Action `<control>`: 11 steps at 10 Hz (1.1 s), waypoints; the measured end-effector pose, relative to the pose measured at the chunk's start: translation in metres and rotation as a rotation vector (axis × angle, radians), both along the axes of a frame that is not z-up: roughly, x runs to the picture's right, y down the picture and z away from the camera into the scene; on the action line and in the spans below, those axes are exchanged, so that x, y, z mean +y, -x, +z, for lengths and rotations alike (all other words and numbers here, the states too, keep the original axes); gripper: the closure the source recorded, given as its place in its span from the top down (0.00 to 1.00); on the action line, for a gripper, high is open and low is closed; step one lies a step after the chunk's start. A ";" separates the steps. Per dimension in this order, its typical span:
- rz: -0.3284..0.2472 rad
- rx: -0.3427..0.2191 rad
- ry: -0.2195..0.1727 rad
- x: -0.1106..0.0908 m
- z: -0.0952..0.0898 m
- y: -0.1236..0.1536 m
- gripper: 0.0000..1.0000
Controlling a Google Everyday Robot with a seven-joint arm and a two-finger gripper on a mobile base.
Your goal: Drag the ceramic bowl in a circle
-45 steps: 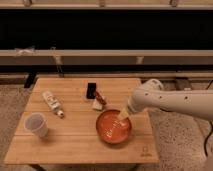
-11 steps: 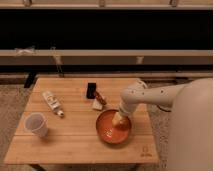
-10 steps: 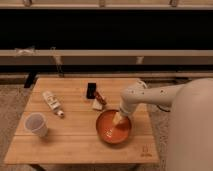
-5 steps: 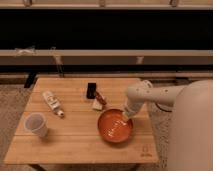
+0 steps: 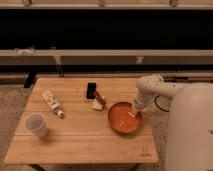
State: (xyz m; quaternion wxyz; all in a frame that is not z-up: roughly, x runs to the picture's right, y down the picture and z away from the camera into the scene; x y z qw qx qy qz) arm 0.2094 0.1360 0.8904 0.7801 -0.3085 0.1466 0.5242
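The ceramic bowl [image 5: 124, 117] is a round, shallow, glossy orange-red dish on the right part of the wooden table [image 5: 75, 137]. My gripper [image 5: 135, 112] reaches down from the white arm [image 5: 152, 90] on the right and sits at the bowl's right inner rim, touching it. The arm's bulk fills the right edge of the view.
A translucent white cup [image 5: 36, 124] stands at the front left. A white bottle [image 5: 52, 103] lies on its side at the left. A small black box [image 5: 91, 90] and a red-and-white packet [image 5: 98, 101] lie just left of the bowl. The table's right edge is close to the bowl.
The bowl has slid to the right and slightly back with the gripper at its rim. The arm has drawn back toward the right.
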 end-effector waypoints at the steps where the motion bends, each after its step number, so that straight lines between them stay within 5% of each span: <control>1: 0.021 0.022 -0.003 -0.011 0.008 -0.013 0.10; 5: 0.053 0.083 -0.033 -0.069 0.023 -0.043 0.10; 11: 0.004 0.092 -0.148 -0.149 0.016 0.024 0.10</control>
